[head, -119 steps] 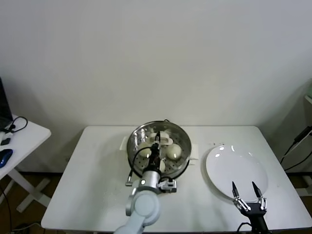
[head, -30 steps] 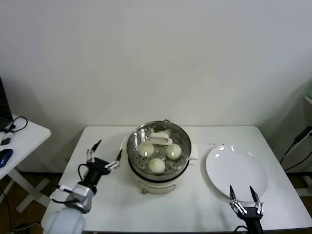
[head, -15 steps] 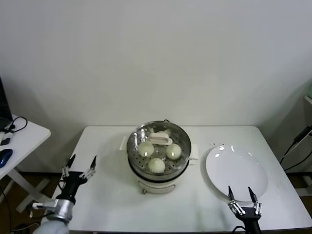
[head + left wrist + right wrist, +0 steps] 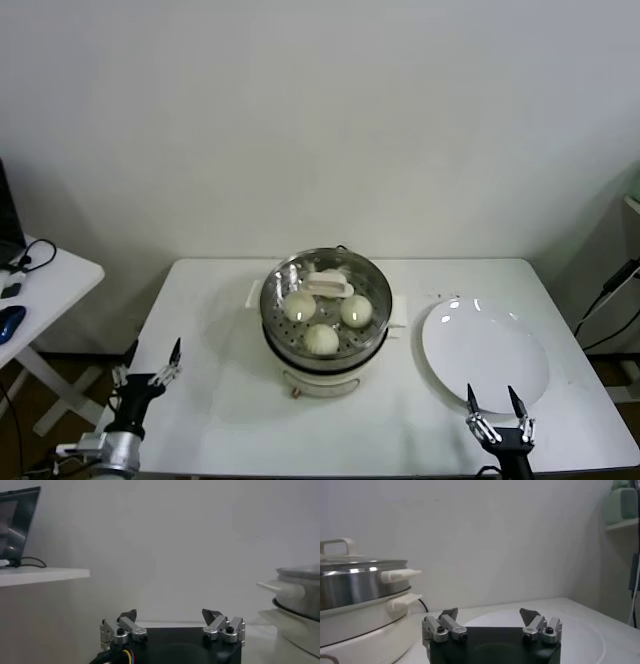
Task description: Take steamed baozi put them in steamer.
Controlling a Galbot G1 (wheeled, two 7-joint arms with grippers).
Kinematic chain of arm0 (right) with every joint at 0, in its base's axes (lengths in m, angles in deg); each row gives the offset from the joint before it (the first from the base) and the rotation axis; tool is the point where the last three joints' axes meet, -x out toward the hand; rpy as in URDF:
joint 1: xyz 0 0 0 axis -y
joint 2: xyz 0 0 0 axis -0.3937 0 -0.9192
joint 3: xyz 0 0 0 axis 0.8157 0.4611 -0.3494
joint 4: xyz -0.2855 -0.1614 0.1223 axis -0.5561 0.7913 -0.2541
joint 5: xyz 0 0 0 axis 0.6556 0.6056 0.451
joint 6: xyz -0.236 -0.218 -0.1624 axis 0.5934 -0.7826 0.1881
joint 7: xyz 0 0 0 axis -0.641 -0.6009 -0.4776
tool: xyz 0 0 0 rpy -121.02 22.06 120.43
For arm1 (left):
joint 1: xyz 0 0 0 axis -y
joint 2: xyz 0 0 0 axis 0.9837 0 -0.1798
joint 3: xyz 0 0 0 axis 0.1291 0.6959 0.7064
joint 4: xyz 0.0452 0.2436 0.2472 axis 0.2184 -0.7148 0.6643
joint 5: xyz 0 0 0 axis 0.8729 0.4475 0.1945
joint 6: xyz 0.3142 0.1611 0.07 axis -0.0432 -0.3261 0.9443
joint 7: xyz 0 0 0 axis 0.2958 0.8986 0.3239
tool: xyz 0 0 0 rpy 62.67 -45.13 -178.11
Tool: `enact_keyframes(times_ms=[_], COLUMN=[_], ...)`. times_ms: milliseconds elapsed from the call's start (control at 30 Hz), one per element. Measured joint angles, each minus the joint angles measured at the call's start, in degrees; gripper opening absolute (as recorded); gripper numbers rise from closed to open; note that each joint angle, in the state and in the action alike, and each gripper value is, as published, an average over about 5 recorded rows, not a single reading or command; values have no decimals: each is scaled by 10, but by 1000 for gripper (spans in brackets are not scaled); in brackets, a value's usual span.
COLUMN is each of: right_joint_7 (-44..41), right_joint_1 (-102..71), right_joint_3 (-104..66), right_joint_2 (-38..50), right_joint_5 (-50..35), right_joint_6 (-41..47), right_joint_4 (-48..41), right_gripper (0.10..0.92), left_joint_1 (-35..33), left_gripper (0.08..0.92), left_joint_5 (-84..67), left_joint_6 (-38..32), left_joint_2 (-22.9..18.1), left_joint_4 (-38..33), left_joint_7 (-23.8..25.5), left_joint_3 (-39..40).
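Baozi point(image 4: 321, 338) smooth, cream-white, three visible in shiny steamer point(image 4: 371, 330).

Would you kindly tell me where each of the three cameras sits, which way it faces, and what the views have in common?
Head view: high on the robot, facing forward and down at the table, steamer, baozi, plate; both open grippers show, left gripper, right gripper.
Left wrist view: low by the table's left edge, facing across its own left gripper towards the wall; steamer at the side.
Right wrist view: low over the plate, across the right gripper; steamer beside.
Shared: the steamer shows in all three.
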Motion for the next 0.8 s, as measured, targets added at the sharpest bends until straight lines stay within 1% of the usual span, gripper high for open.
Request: enact_keyframes(times_ms=[367,800], right_joint_7=[0,0], right_joint_1=[1,0], right_joint_3=[1,1], right_joint_2=[3,2], right_joint_5=[0,1], right_joint_6=[4,3], right_joint_4=[1,1], right_gripper=[823,823], left_joint_1=[-5,-5], left_gripper=[823,823], left_joint_5=[-1,4], left_joint_6=[-17,-16], left_joint_2=[-2,0], left_joint_4=[10,15], left_joint_7=[0,0], left_joint_3=[-5,-4])
